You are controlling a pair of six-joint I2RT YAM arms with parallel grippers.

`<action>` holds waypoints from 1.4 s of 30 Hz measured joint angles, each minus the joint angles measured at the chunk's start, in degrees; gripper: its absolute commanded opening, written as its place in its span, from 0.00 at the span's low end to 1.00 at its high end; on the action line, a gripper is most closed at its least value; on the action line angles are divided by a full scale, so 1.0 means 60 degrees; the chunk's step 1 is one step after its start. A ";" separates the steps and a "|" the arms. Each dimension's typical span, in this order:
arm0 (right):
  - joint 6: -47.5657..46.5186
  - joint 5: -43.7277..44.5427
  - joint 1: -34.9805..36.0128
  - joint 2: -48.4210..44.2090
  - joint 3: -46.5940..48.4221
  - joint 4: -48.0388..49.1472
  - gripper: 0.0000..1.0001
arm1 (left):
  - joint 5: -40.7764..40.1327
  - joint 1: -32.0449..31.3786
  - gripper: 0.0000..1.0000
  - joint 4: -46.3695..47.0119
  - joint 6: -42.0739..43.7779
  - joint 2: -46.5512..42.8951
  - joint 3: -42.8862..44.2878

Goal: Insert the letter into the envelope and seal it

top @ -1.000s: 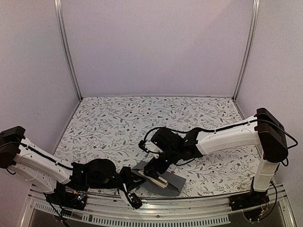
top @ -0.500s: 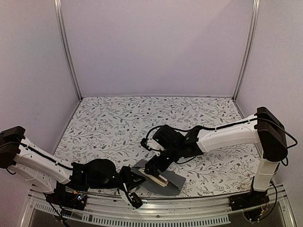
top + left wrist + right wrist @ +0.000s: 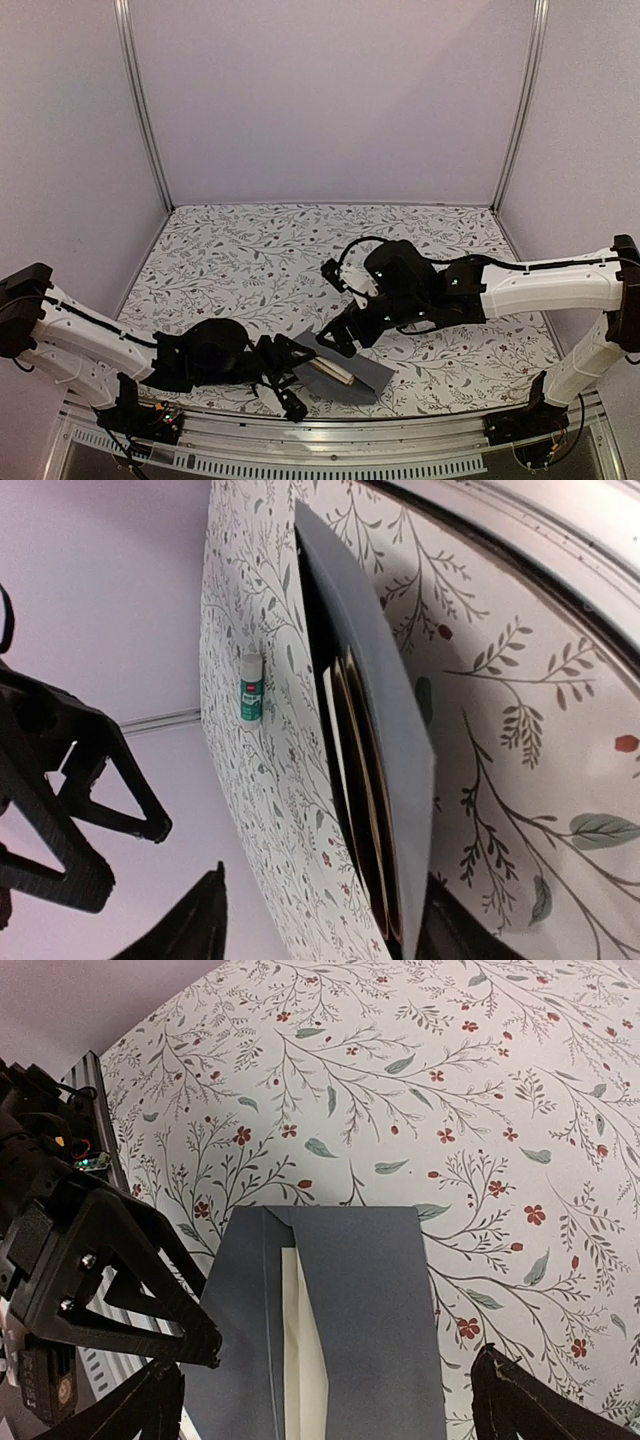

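The dark grey envelope [image 3: 352,375] lies at the table's near edge with its flap not folded down. The letter [image 3: 331,369] sits inside it and shows as a pale strip [image 3: 305,1360] in the mouth of the envelope [image 3: 375,1300]. My left gripper [image 3: 297,381] is at the envelope's left end, open, with the flap side between its jaws. In the left wrist view the envelope [image 3: 375,700] is seen edge-on, with the letter's tan edges [image 3: 366,810] inside it. My right gripper [image 3: 338,338] hovers open above the envelope and holds nothing.
A small teal-and-white tube [image 3: 250,687] stands on the floral cloth beyond the envelope. The metal rail [image 3: 330,445] runs along the near table edge just in front of the envelope. The left gripper's black body [image 3: 100,1260] crowds the envelope's left side.
My left gripper has gone from shut to open, letting go of the envelope's edge. The right arm has lifted and drawn back to the right, off the envelope.
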 measured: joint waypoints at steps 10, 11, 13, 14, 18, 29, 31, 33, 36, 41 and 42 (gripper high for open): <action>0.0437 0.1840 -0.0652 -0.0029 -0.0324 0.0087 0.98 | 0.0452 0.0324 1.00 -0.1016 -0.2011 -0.0831 0.0648; 0.0503 0.2022 -0.0765 0.0011 -0.0357 0.0124 0.97 | 0.0470 0.0262 1.00 -0.0958 -0.2561 -0.1089 0.0663; 0.0583 0.2280 -0.0922 0.0131 -0.0430 0.0178 0.94 | 0.0310 0.0113 1.00 -0.0743 -0.3763 -0.1639 0.0576; 0.0612 0.2379 -0.0973 0.0197 -0.0474 0.0197 0.93 | 0.0113 -0.0026 1.00 -0.0576 -0.4488 -0.1887 0.0514; 0.0656 0.2637 -0.1053 0.0437 -0.0678 0.0186 0.85 | -0.0550 -0.0448 1.00 -0.0346 -0.7679 -0.2503 0.0521; 0.0845 0.1876 -0.1038 0.0506 -0.1424 0.0408 0.74 | -0.2692 -0.0280 0.93 -0.1355 -1.6127 -0.3136 0.0419; 0.0860 0.1679 -0.0958 0.0506 -0.1570 0.0393 0.73 | -0.2535 -0.0026 0.90 -0.1807 -1.7507 -0.3213 0.0404; 0.0940 0.1625 -0.0798 0.0506 -0.1694 0.0306 0.74 | -0.2317 0.0299 0.89 -0.2320 -1.8655 -0.3217 0.0401; 0.1246 0.1916 -0.0393 0.0419 -0.1821 -0.0004 0.80 | -0.1920 0.0663 0.89 -0.3013 -1.9992 -0.3184 0.0339; 0.2255 0.2368 0.0361 -0.0324 -0.2320 -0.0951 0.82 | -0.1140 0.1147 0.82 -0.3049 -2.1103 -0.3166 -0.0328; 0.2492 0.2470 0.0532 -0.0444 -0.2412 -0.1213 0.82 | -0.0994 0.1300 0.81 -0.3013 -2.1230 -0.3126 -0.0503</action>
